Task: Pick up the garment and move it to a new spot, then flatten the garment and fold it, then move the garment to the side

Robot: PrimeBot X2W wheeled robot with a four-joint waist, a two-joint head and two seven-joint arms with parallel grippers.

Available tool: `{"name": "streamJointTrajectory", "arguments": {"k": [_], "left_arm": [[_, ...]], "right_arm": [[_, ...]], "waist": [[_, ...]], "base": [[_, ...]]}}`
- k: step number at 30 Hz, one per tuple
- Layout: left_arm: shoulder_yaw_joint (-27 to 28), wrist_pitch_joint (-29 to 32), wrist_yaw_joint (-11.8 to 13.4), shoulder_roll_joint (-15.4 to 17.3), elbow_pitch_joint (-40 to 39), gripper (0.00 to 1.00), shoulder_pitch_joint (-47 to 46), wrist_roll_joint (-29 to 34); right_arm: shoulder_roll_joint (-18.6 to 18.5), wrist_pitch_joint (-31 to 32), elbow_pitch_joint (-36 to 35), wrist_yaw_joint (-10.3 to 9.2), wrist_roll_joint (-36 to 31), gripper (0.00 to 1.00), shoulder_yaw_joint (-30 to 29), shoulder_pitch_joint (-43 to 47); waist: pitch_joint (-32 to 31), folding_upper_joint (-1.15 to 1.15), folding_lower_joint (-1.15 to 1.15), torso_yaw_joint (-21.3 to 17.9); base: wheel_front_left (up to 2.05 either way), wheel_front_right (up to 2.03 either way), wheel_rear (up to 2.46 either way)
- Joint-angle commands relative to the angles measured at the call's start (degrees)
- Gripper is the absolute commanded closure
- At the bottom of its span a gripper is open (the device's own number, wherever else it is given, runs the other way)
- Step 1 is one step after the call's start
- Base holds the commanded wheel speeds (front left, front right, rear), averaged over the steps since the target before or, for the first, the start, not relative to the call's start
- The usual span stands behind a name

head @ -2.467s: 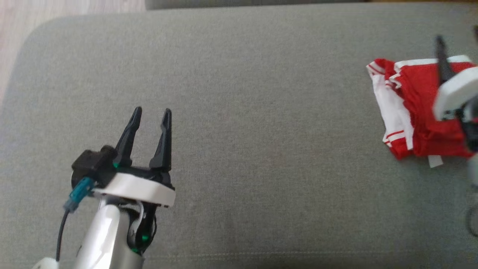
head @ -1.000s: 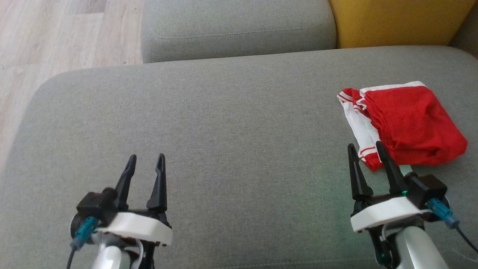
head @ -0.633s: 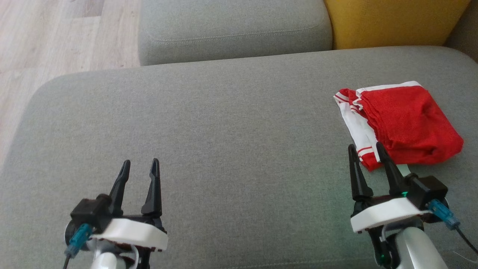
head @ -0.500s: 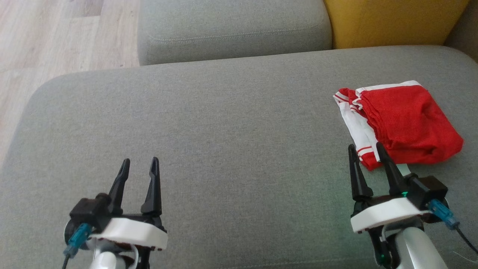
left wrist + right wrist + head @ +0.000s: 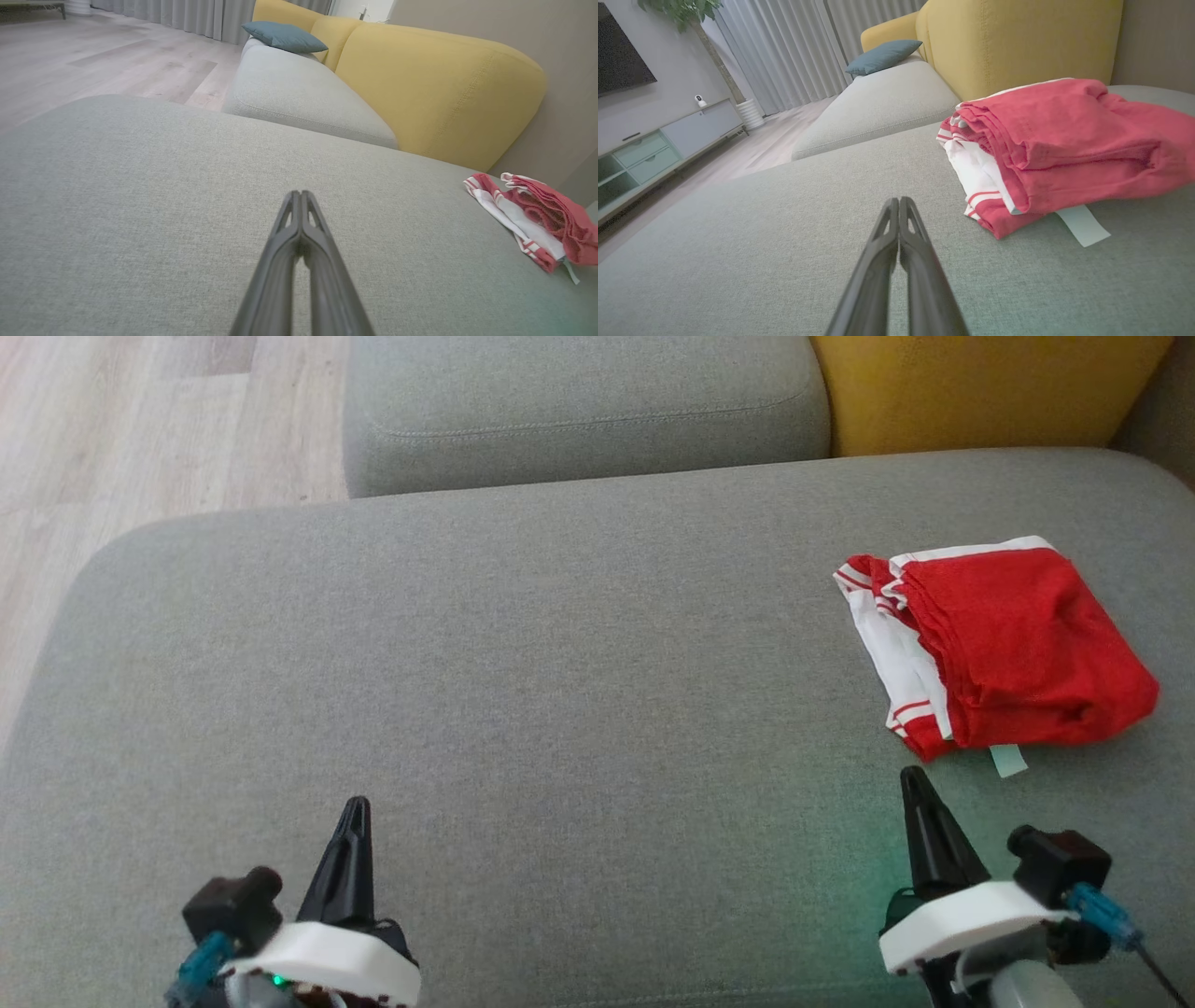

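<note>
The garment [image 5: 1013,644], red with white striped trim, lies folded in a compact bundle at the right side of the grey cushion [image 5: 560,691]. A pale label sticks out from under its near edge. It also shows in the left wrist view, garment [image 5: 537,219], and close up in the right wrist view, garment [image 5: 1064,144]. My left gripper [image 5: 353,807] is shut and empty at the near left. My right gripper [image 5: 910,779] is shut and empty just short of the bundle's near corner, apart from it. In each wrist view the two fingers press together: left gripper [image 5: 300,193], right gripper [image 5: 897,200].
A second grey seat cushion [image 5: 579,411] lies beyond, with a yellow backrest [image 5: 980,387] at the far right and a blue pillow [image 5: 282,36] further along. Wooden floor [image 5: 140,429] borders the cushion on the far left. A low TV cabinet [image 5: 654,149] stands across the room.
Both grippers have gone from open to shut and have drawn back toward the near edge. The right gripper's tips have come away from the garment's near corner. The garment has not moved.
</note>
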Motion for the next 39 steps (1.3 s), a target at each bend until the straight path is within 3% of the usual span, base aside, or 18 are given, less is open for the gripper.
{"name": "streamJointTrajectory", "arguments": {"k": [1, 39], "left_arm": [[0.89, 0.32, -0.42, 0.29, -1.93, 1.00, -2.90, -1.61], [5.28, 6.57, -2.38, 0.68, -0.81, 1.00, -5.38, -25.44]], "right_arm": [[-0.17, 0.25, -2.16, 0.00, 1.84, 1.00, -0.49, -2.89], [-0.51, 5.71, -4.08, -0.02, 26.53, 1.00, -3.63, -3.55]], "waist": [[0.02, 0.00, 0.00, 0.03], [0.52, 0.00, 0.00, 0.56]], "base": [[0.00, 0.00, 0.00], [0.00, 0.00, 0.00]]}}
